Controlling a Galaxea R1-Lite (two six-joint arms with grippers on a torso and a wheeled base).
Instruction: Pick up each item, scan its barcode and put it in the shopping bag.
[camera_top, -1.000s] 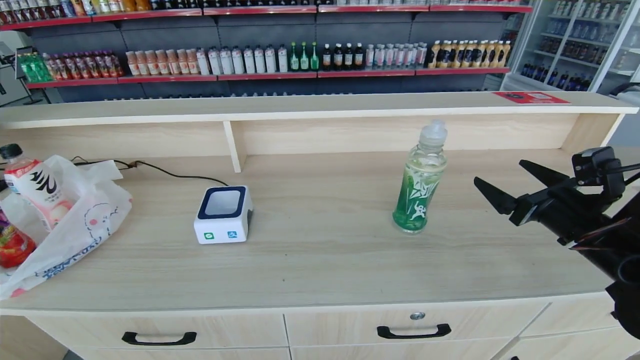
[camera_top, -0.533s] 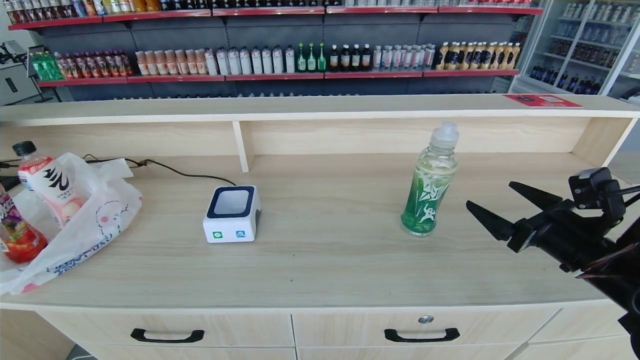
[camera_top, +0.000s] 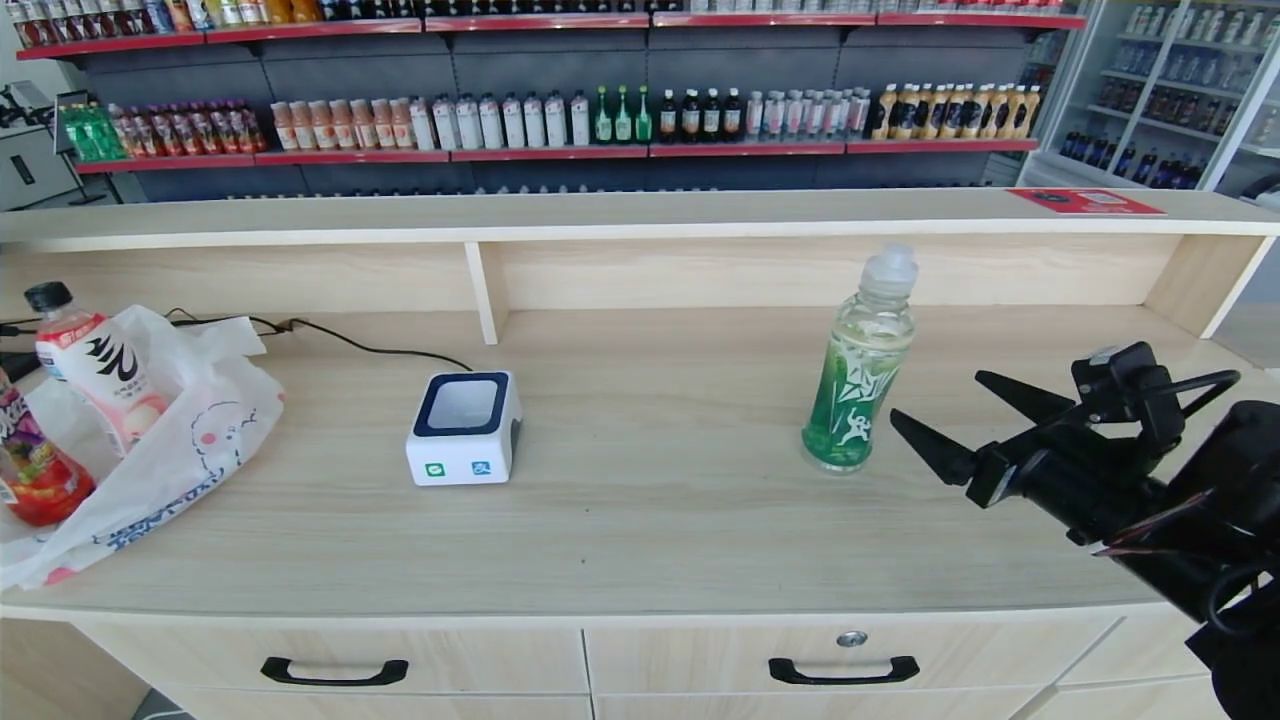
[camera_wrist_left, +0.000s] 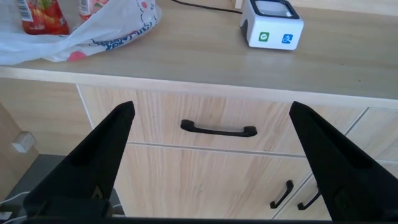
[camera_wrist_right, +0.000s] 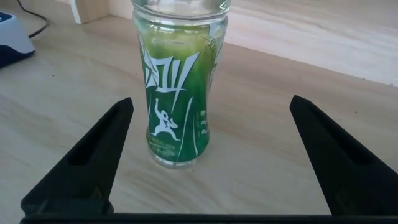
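Far left on the counter (camera_top: 640, 530), the white shopping bag (camera_top: 175, 450) lay slumped, with a pink-labelled bottle (camera_top: 95, 375) standing at its mouth, black cap up, and a red-labelled bottle (camera_top: 30, 470) right at the edge beside it. The left wrist view took in what lay under the countertop: the left gripper (camera_wrist_left: 211, 106) hung below counter level, facing a drawer handle (camera_wrist_left: 218, 129), fingers spread wide with nothing between them. Moving along, a black cable (camera_top: 350, 347) ran across to the barcode scanner (camera_top: 465, 428), a white cube with a dark-rimmed window on top, sitting well apart from the bag. On to the right: the green bottle (camera_top: 858, 385) stood upright on the counter, clear cap on, with the white figure on its label seen close up in the right wrist view. And there was the right gripper (camera_top: 936, 396), arm stretched in low from the right, held level just above the surface, fingers wide apart and pointed at the bottle, the nearer tip just beside it, not touching.
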